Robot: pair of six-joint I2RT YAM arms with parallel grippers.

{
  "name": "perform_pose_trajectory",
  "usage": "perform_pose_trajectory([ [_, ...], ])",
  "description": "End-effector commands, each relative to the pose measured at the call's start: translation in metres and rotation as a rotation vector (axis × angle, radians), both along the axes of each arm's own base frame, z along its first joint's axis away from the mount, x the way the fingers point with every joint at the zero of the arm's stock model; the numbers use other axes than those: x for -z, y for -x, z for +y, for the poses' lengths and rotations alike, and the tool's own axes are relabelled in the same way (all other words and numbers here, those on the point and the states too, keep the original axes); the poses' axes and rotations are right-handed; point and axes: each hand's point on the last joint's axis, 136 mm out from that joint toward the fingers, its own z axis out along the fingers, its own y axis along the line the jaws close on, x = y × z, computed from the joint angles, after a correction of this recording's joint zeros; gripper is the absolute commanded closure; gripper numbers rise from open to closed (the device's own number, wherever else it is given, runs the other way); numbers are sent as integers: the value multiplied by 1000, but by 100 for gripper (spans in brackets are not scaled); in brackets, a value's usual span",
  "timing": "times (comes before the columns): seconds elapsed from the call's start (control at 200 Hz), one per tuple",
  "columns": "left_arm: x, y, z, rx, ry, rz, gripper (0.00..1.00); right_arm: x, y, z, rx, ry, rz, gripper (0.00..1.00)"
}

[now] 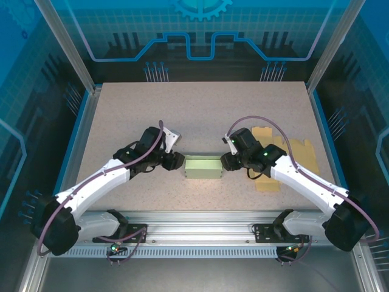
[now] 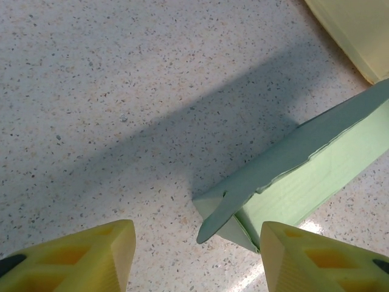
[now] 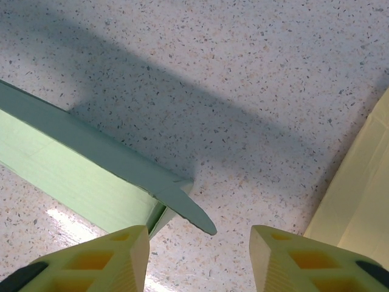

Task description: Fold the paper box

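The paper box is a pale green, open-topped, long carton lying crosswise mid-table between the two arms. My left gripper sits at the box's left end, open. In the left wrist view its yellow fingers flank the box corner, and a pointed flap juts out just ahead of the gap, ungripped. My right gripper stands at the right end, also open. There the box and its pointed flap lie just ahead of the left finger, with nothing between the jaws.
Flat tan cardboard blanks lie on the table to the right, under and behind the right arm. Their edge appears as a pale yellow sheet and again as a yellow sheet. The speckled tabletop stretches behind the box.
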Motion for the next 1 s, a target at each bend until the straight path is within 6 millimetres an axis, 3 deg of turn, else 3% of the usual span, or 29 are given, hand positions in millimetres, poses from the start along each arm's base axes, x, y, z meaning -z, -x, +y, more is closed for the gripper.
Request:
perform_pose_trajectory([
  [0.0,1,-2,-5,39,-11,21,43,-2,3,3,-3,4,17,52],
  [0.49,6,-11,-11,42,-15,38,58,9,-4,7,8,22,31,54],
  [0.99,0,-11,-26,71,62,61,80,5,-7,21,1,-35,52,79],
])
